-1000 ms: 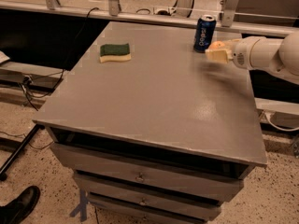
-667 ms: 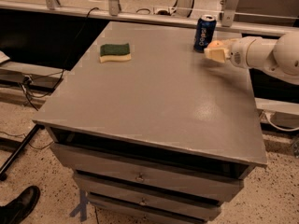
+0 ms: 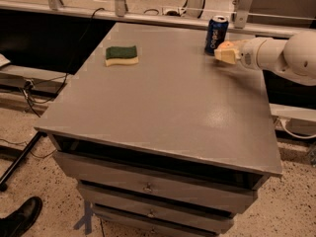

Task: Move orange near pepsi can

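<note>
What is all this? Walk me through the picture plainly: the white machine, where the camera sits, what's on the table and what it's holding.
The white tube coming in from the right is a robot arm. The rest of the robot is out of view. Its gripper, the grasping end, hovers over the table's far right part, close beside an upright blue Pepsi can.

There is one picture, from a single camera looking down on the table from its front. Where the camera is mounted is not known.

The grey table has drawers below. A green-and-yellow sponge lies toward its back left. A yellow-orange lump sits at the gripper's tip. It may be the orange, but I cannot tell for sure. A black shoe shows on the floor, bottom left.
</note>
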Controlling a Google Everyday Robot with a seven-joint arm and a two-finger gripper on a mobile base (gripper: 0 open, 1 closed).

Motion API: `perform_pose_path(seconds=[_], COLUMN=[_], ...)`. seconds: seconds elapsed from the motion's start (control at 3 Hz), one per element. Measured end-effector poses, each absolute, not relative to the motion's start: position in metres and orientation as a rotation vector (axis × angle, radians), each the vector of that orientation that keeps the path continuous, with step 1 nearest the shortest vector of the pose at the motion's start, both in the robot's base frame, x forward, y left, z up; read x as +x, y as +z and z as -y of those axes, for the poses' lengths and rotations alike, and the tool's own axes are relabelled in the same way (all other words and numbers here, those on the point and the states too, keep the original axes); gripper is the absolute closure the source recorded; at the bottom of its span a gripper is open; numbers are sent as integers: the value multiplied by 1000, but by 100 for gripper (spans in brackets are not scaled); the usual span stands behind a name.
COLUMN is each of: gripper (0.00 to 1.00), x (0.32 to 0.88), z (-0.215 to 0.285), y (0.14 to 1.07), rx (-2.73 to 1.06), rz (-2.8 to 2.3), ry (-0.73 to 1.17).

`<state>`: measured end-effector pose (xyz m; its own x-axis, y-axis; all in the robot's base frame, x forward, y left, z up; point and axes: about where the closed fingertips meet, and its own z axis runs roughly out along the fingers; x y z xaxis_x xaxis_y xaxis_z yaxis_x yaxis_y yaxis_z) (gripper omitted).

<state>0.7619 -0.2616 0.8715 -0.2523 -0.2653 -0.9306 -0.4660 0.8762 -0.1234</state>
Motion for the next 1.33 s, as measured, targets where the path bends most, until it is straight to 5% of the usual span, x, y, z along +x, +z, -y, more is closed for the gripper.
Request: perform_pose_path(seconds=[0.33, 0.67, 1.33], gripper=[13, 0, 0], x=[766, 767, 758], z=[259, 255, 251], y=[870, 869, 880], rx=[-550, -560, -603], rz=[-1849, -1850, -1838], ry=[219, 232, 246])
